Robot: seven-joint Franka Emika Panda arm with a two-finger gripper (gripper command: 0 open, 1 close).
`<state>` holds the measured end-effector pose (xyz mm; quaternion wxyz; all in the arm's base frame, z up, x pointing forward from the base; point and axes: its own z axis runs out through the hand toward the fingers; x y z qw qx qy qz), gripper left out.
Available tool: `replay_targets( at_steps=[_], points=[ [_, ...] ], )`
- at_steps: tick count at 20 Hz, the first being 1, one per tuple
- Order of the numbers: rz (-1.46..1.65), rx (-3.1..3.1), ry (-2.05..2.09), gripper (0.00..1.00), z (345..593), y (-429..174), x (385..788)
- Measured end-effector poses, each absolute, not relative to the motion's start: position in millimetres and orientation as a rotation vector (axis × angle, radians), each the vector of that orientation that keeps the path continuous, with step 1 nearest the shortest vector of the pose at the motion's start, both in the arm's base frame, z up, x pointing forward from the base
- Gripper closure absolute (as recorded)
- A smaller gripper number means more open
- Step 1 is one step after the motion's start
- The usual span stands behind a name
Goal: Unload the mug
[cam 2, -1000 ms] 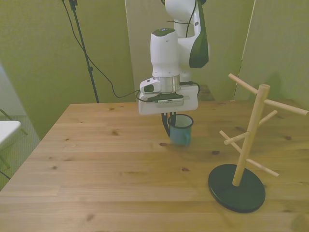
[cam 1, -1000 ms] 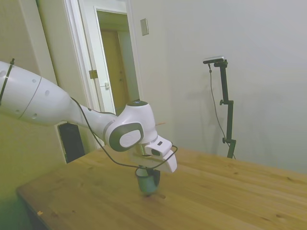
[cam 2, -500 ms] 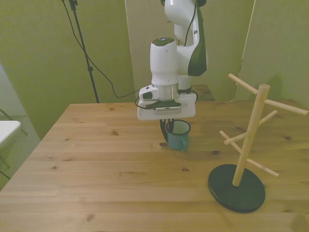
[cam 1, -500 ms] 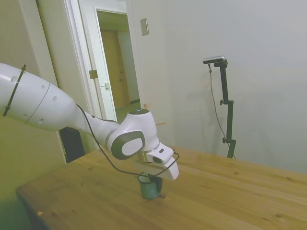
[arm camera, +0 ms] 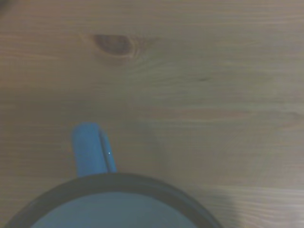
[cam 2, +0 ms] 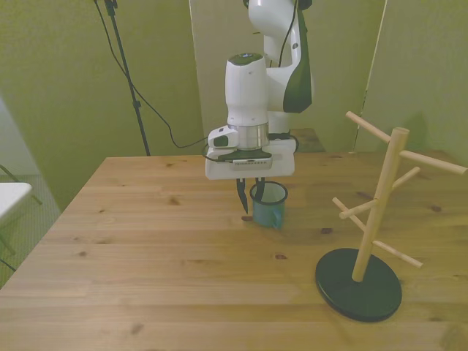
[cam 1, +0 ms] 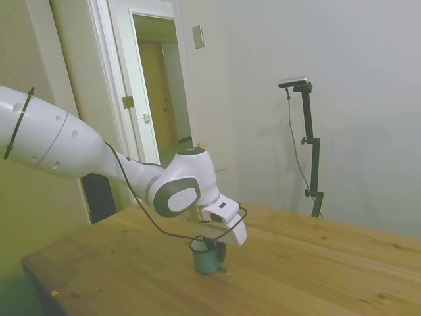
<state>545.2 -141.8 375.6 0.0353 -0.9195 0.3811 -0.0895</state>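
Standing upright on the table, mug directly beneath pincer.

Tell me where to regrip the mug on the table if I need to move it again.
Grip the mug by its rim wall, coming straight down from above. It stands upright with the mouth open and the small handle toward the front view's lower right, so one finger can go inside. The end effector already hangs right over it.
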Motion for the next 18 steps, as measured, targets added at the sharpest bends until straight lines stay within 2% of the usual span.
replay_targets(
  at_steps=[4, 12, 15, 18],
  points=[
    [-0.31, -2.816, 1.162, 0.0, 401, -141, 547],
    [-0.374, -2.809, 1.056, 0.0, 486, -107, 537],
    [-0.369, -2.828, 0.979, 0.0, 504, -78, 536],
    [-0.355, -2.845, 0.923, 0.0, 508, -51, 538]
  ],
)
